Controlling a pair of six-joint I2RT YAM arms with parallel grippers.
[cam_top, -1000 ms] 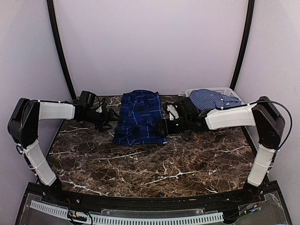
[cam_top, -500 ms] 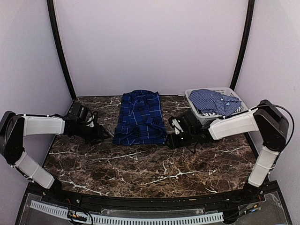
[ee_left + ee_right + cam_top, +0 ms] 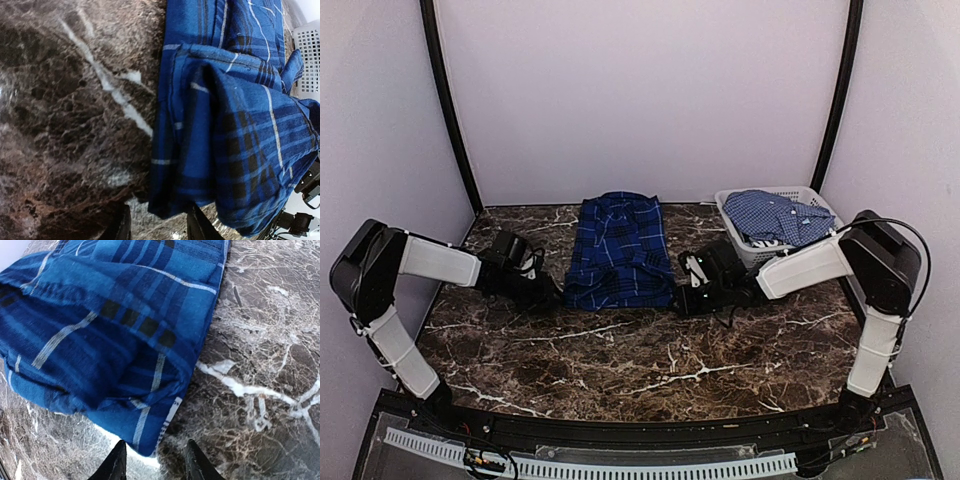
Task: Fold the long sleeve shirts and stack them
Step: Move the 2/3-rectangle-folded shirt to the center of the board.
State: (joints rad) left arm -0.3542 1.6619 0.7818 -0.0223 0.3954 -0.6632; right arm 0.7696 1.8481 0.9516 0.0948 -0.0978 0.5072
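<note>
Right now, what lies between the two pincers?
The near hem of the dark blue plaid shirt, spanning left pincer to right pincer; top view shows it.

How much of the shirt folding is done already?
Done: the dark plaid shirt lies as a narrow strip, sleeves tucked in. In hand: the left end effector and right end effector sit at its near corners, hem between their fingers. Left: folding it shorter, then the lighter shirt, heaped in the basket.

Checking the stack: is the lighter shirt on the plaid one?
No, the lighter shirt lies in the basket, apart from the plaid shirt.
</note>
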